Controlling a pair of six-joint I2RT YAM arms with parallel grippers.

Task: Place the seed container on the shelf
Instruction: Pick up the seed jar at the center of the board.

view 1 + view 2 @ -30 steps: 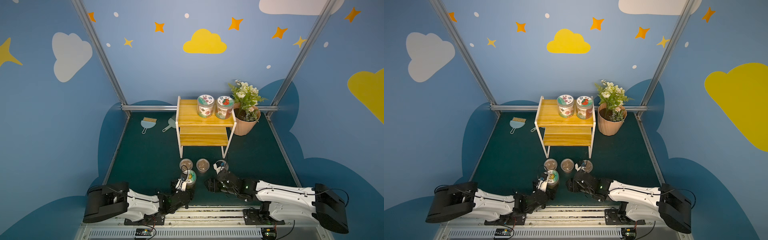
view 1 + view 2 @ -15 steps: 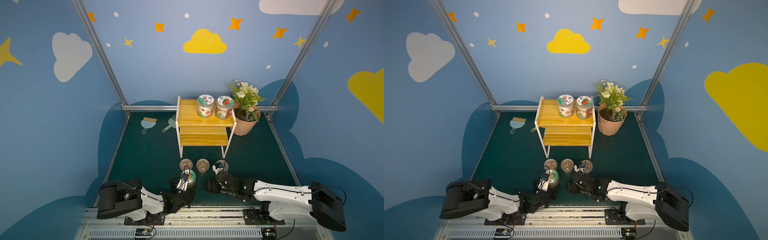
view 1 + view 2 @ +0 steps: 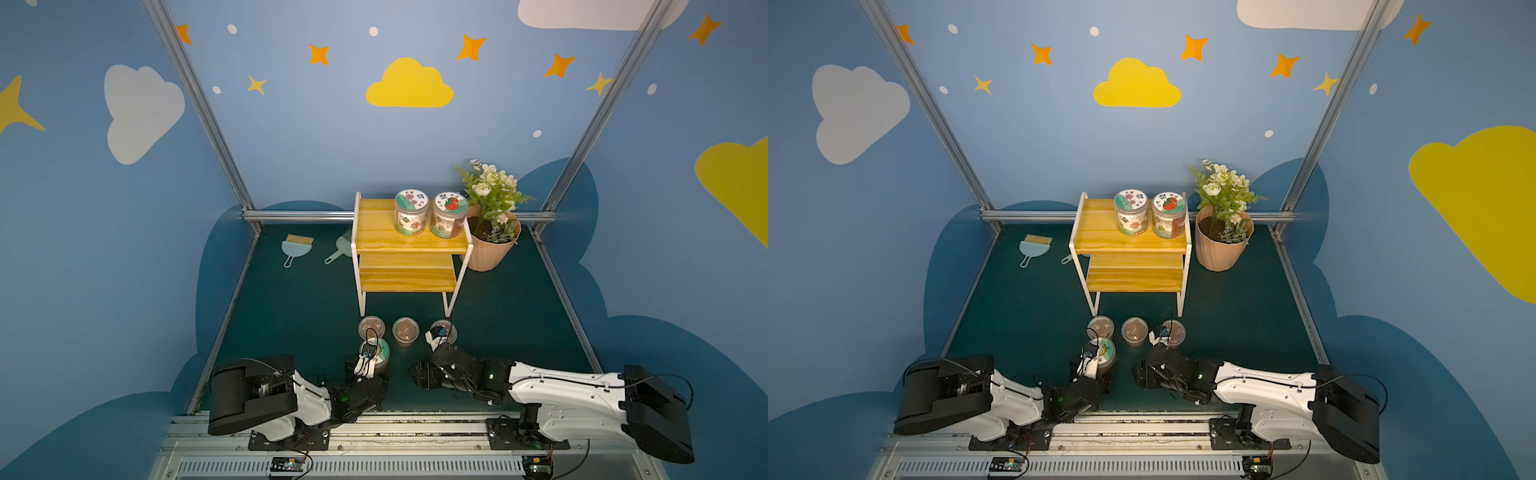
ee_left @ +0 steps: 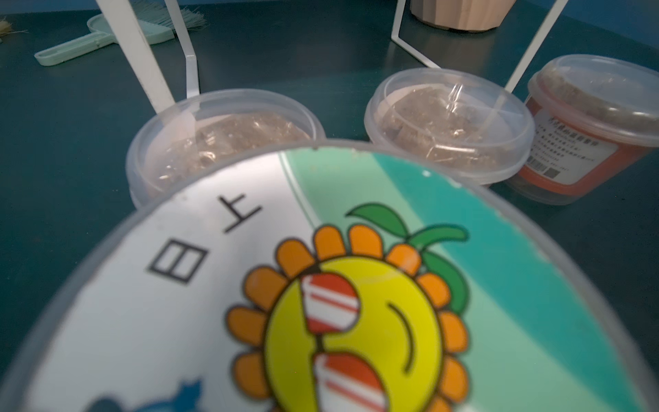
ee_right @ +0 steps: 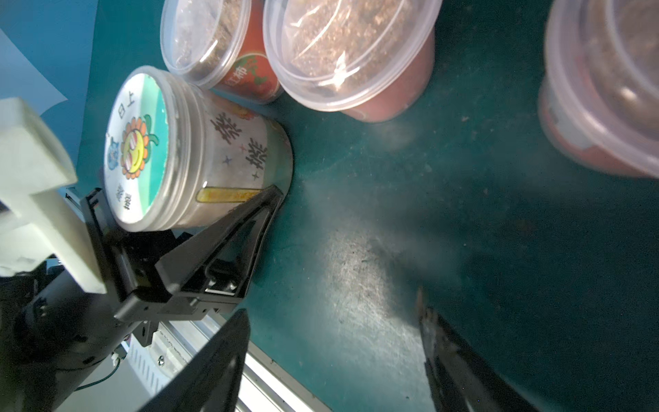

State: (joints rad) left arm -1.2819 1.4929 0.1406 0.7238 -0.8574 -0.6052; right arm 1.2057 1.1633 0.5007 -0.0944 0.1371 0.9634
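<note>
Seed container (image 3: 381, 349), a clear jar with a sunflower picture on its lid, stands upright on the dark green surface (image 3: 291, 332) in front of the shelf (image 3: 376, 232), on the robot's side of it and apart from its legs. The left gripper (image 3: 371, 365) meets the jar from the side away from the shelf, and its jaws pinch the jar low on its wall. In the right wrist view one black jaw lies flat against the jar's side, while the other is hidden behind it. The jar's lid fills most of the left wrist view.

Between the jar and the shelf's front legs, three clear-lidded tubs of brown material sit in a row along the shelf's front. The left tub (image 3: 371, 326) is just beside the jar, and the middle tub (image 3: 405, 330) is next to it. The right tub (image 3: 449, 332) carries a red label and is partly covered in both top views by the right arm's white camera mount. The right gripper (image 3: 417, 372) is low over the surface, farther from the shelf than the right tub, its jaws spread wide with nothing between them.

On the shelf's top board, toward its right end, stand a flower-lidded jar (image 3: 411, 212) and a strawberry-lidded jar (image 3: 449, 214), side by side. A flower pot (image 3: 490, 251) stands just beside the shelf's right side. On the shelf's left lie a small brush (image 3: 296, 248) and a dustpan (image 3: 338, 253), the dustpan partly behind the shelf's white frame
</note>
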